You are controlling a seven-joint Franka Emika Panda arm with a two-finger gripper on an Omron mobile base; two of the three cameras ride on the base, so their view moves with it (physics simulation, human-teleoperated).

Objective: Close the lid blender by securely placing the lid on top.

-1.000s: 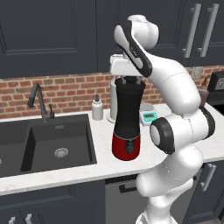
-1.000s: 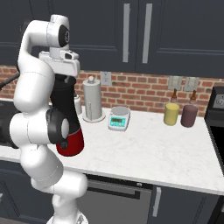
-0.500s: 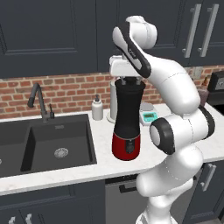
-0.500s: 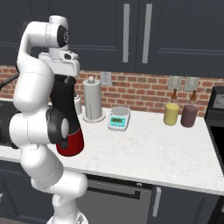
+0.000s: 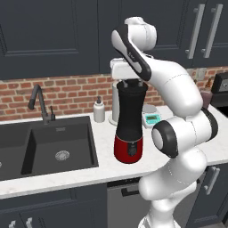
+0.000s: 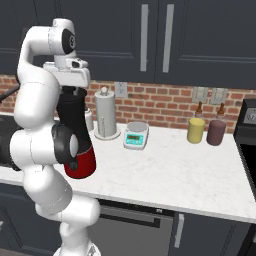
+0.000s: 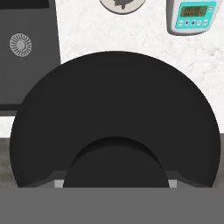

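Progress: the lid [image 7: 116,127] sits right at the mouth of the blender [image 5: 129,129], a broad black disc with its raised knob nearest the camera in the hand view; it looks lowered onto the jar, so the placing seems largely done.
Left to do: confirm the lid is seated flat, let go, and lift the arm clear. Whether it is pressed fully home I cannot tell, since black lid and black jar merge in both base views.
End effector: the end effector [image 5: 131,83] hangs directly over the jar top; its fingers show on either side of the lid's knob, but I cannot tell whether they grip the knob or stand apart.
Blender place: upright on the white marble worktop [image 6: 165,175], just right of the dark sink [image 5: 49,144], near the front edge.
Worktop: a soap bottle [image 5: 99,111] far left of the jar, a paper-towel roll [image 6: 104,113] and a teal scale [image 6: 136,135] behind it, two bottles [image 6: 206,128] close together to the right.
Room: red brick backsplash [image 6: 160,106], dark cabinets [image 6: 160,35] above, black tap [image 5: 38,102].
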